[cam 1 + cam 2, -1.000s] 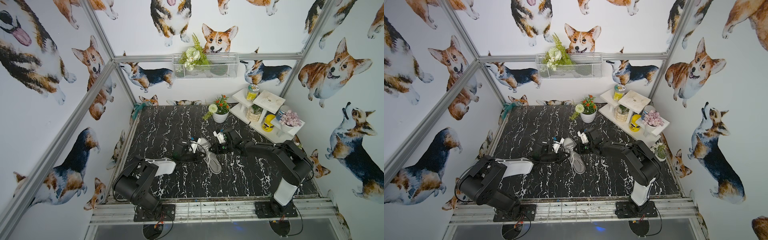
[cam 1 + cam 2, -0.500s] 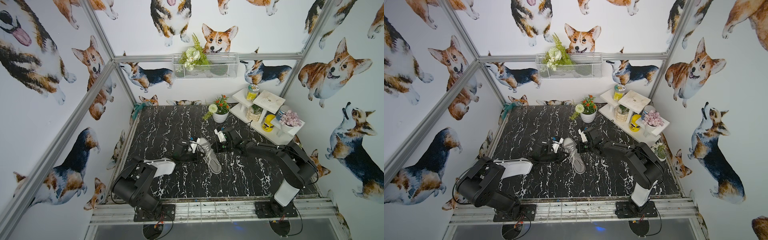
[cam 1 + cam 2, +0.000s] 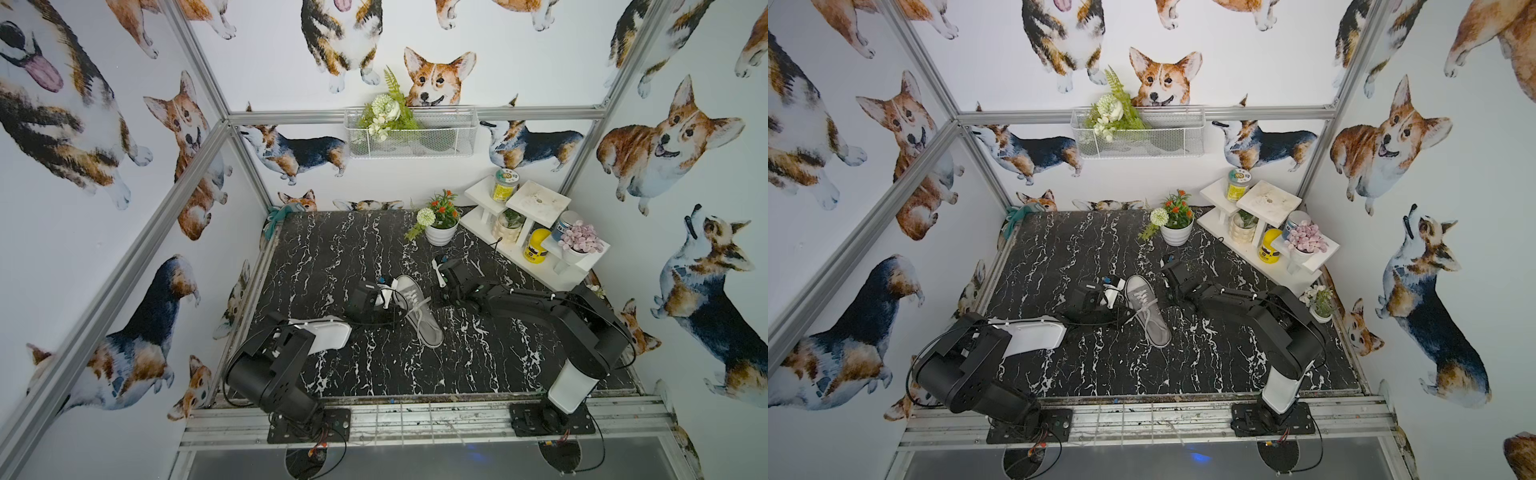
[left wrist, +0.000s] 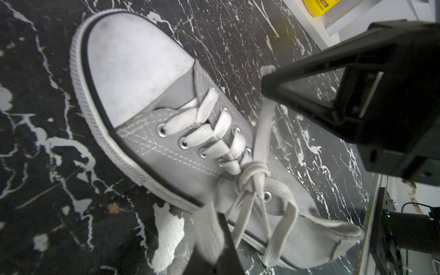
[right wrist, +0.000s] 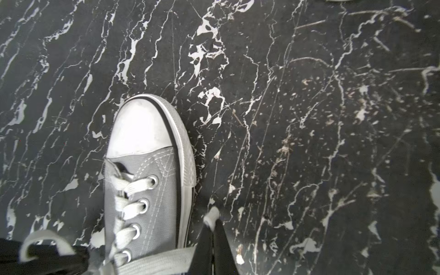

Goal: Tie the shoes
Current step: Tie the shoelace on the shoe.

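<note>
Grey shoe [image 3: 417, 311] near the middle of the table [image 3: 332, 257] in both top views, toe toward 11 o'clock, heel toward 5. White lace [image 4: 253, 170] crossed into a knot by the upper eyelets. Left gripper [image 4: 220, 225] at the shoe's 9 o'clock, fingers pinched on one lace strand, blurred there. Right gripper [image 5: 212, 234] at 3 o'clock, fingers pressed together on the other strand, straight from the knot, its end poking out past them.

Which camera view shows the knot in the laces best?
The left wrist view: the knot is near and sharp. The right wrist view stops at the eyelets; in both top views it is tiny.
</note>
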`<state>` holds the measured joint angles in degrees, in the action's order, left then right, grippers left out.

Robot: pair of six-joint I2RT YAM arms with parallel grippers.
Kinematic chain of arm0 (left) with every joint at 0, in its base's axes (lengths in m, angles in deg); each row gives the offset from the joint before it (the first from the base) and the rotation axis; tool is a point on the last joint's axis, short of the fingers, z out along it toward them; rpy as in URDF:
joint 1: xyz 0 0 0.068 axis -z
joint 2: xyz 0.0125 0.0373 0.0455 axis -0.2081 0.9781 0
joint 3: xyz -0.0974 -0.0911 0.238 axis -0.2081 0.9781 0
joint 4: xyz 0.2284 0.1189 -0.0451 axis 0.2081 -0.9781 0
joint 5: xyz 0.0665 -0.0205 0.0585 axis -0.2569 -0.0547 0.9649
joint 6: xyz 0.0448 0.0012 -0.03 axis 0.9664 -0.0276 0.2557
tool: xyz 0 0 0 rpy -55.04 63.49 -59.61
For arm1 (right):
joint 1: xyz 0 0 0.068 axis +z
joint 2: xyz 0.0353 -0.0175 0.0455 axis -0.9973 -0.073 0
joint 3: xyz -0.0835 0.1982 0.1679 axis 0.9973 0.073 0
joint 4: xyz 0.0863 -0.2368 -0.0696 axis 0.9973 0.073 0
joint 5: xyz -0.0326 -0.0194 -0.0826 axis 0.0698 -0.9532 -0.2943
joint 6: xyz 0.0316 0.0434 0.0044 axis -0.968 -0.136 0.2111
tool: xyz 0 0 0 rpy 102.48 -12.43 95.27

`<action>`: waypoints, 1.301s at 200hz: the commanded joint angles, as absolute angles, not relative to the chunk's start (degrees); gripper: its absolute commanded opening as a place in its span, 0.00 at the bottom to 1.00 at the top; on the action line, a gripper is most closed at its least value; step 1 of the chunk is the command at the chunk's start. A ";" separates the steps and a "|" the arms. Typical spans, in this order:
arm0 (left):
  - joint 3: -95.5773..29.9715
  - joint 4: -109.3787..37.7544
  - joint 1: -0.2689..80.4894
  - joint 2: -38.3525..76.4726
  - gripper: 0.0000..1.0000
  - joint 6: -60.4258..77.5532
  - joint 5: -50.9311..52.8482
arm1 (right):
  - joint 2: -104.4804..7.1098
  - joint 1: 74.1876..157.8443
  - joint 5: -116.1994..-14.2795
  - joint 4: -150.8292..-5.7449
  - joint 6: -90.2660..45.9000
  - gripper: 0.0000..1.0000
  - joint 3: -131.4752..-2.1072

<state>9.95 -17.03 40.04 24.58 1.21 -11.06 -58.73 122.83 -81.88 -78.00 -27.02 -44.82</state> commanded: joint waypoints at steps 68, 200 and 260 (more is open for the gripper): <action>10.51 -14.24 40.05 25.10 0.00 -0.70 -13.84 | -59.43 121.23 -77.91 -79.92 -24.96 0.00 -44.46; 10.68 -11.96 40.14 25.61 0.00 -3.51 -14.59 | -47.62 124.44 -59.21 -85.70 -12.32 0.44 -38.60; 11.17 -10.12 39.70 25.19 0.18 -5.97 -13.92 | -51.14 124.90 -59.03 -88.59 -12.16 0.41 -38.82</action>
<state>11.31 -11.92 40.06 25.45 -4.87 -14.17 -50.89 124.77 -59.96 -85.00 -13.31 -38.66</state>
